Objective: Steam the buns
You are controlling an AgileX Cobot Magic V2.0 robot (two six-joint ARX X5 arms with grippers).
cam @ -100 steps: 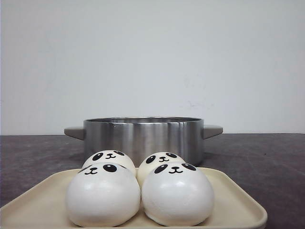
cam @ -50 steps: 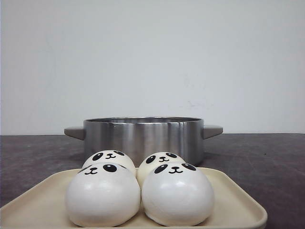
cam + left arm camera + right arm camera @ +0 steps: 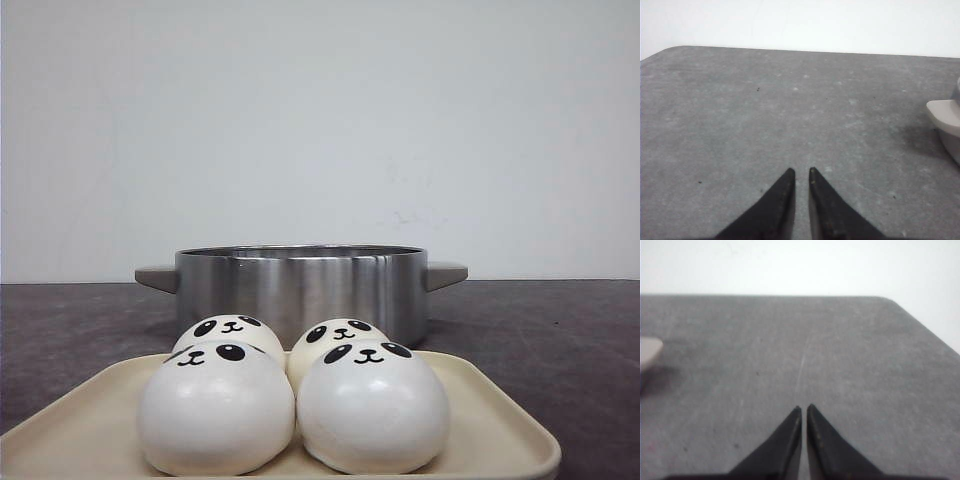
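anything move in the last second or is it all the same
Nothing visibly changed. The four buns sit on the cream tray in front of the steel pot, as before; neither end effector appears in the front view.

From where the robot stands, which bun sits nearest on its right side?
Find the steel pot on the dark table; before it lies a cream tray holding four panda-faced buns. The front right bun shows both eye patches at the front.

Left hand [image 3: 801, 172], right hand [image 3: 804, 409] — both closed, empty.
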